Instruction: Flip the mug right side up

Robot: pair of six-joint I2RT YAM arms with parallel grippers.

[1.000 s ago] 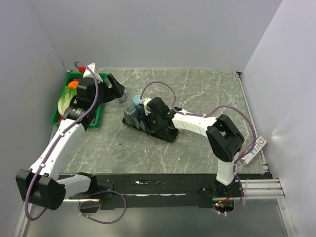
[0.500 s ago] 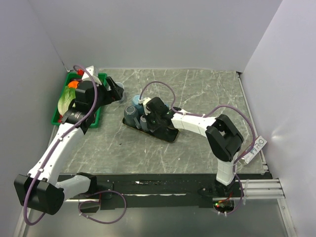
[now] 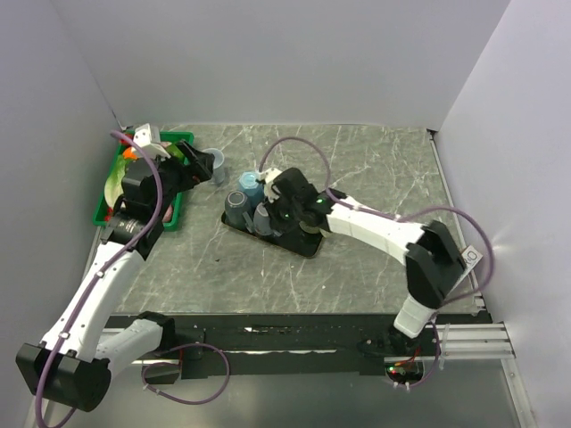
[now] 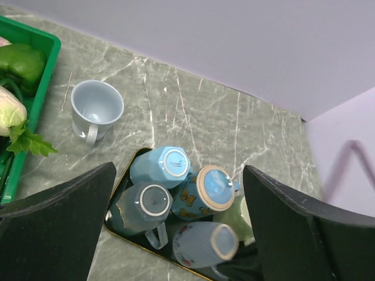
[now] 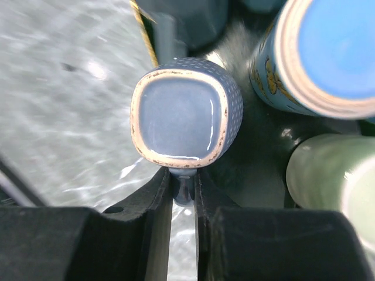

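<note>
Overhead view, left to right. At the upper left of the marbled worktop stands a green crate holding vegetables. The left hand hangs over the crate's right edge. Its jaws are spread wide and released, with nothing between them. Just to its right, a pale blue mug stands upright on the worktop, apart from the other mugs. At the centre lies a black tray crowded with mugs. The right hand reaches into the tray from the right, at the dotted mug in its near left part.

Left wrist view. The two dark fingers fill the lower corners, far apart. Between them, from the left, are the pale blue mug with its mouth up, then the tray's inverted mugs. The dotted mug is at the bottom centre of the frame. A butterfly mug lies just above it and a green mug to its right.

Right wrist view. The dotted mug sits left of centre, with its glazed base facing the camera. The right hand is clenched on its handle, one finger pressed to each side. Whether the mug rests on the tray or hangs clear of it cannot be told. The butterfly mug fills the upper right and the green mug the lower right.
</note>
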